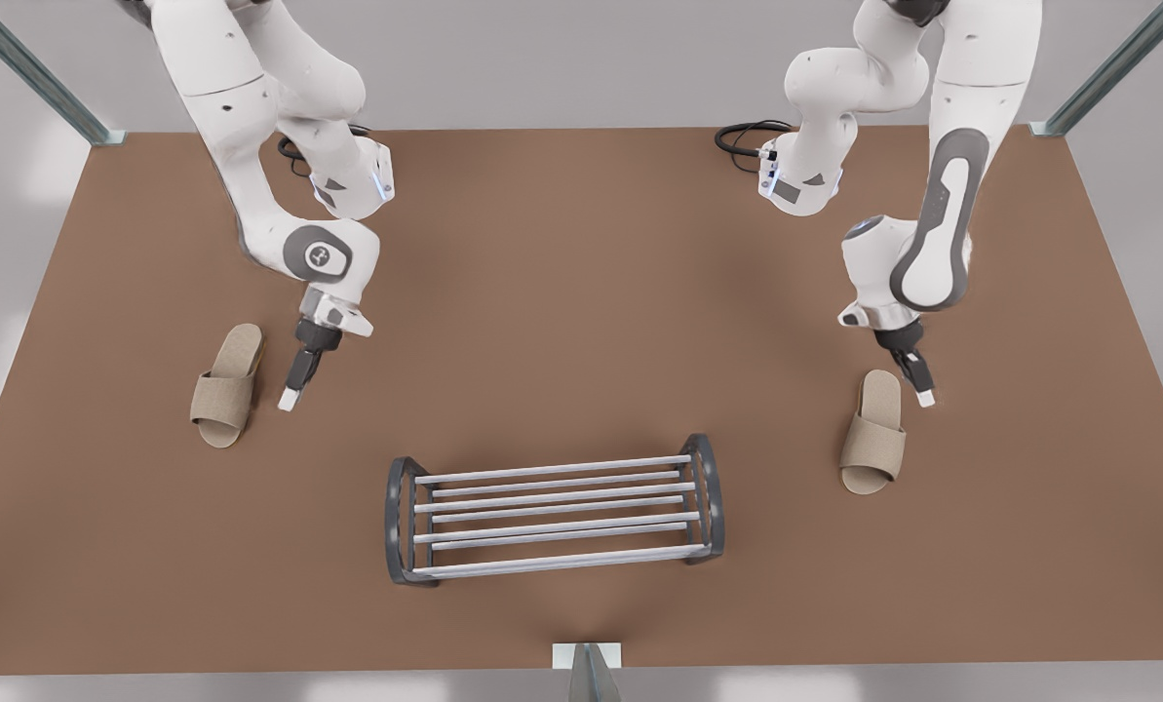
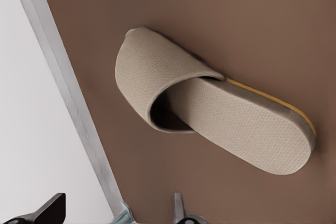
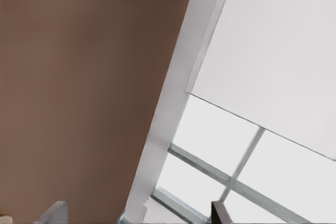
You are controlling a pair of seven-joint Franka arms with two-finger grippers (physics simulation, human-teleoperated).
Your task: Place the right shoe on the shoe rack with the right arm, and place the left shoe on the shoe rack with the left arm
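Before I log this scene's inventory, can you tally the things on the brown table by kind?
Beige slippers: 2, one at the front view's left and one at its right.
Shoe rack: 1.
Total: 3 things on the table.

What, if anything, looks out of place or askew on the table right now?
Nothing stands out. The shoe rack stands upright with bare bars. Both slippers lie flat, sole down, on the table, one beside the open left gripper, the other beside the open right gripper.
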